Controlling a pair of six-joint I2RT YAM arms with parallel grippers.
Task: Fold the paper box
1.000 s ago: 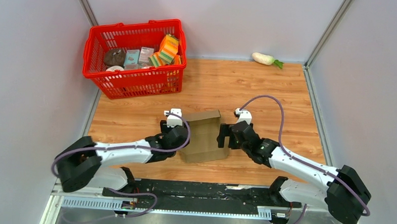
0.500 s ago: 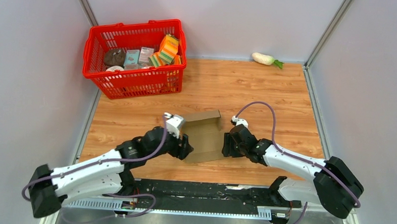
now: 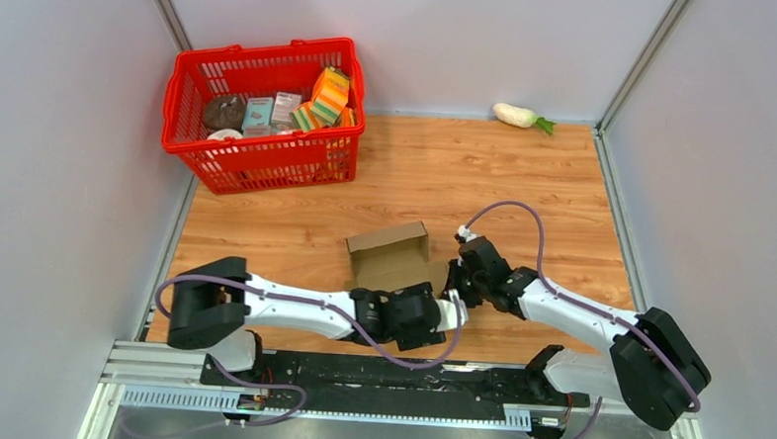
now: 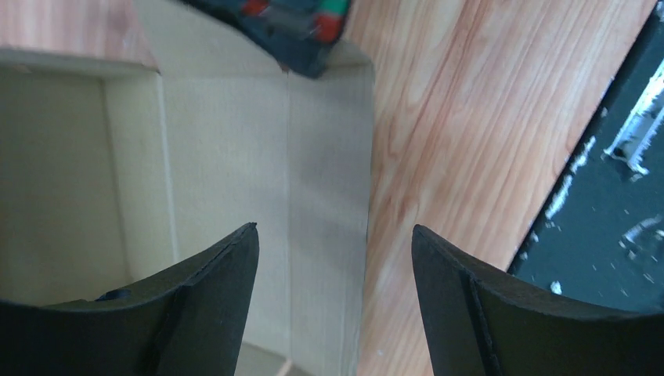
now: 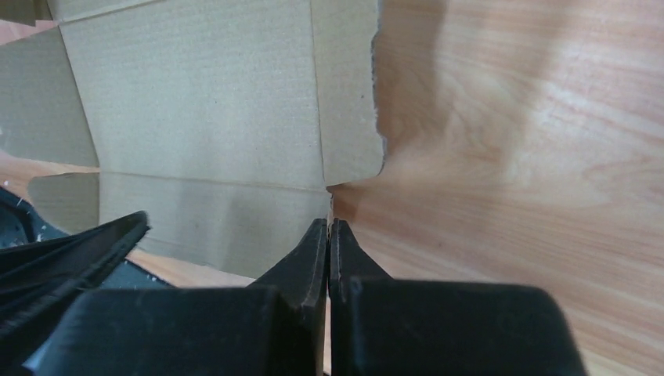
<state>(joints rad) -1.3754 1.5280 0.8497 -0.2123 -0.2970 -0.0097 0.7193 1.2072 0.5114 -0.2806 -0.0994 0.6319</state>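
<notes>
Cardboard paper box lengthwise near-far | left end effector open, empty | right end effector closed, hold unclear

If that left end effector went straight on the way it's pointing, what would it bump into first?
Most likely the paper box: its cardboard panel lies directly ahead of the open left end effector, with wooden table beside it. How far off the panel is remains unclear.

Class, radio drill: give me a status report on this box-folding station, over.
Left gripper open over an edge of the paper box. Right gripper shut at its flap corner. Box part-folded, back wall up. Red basket far off, apart.
</notes>
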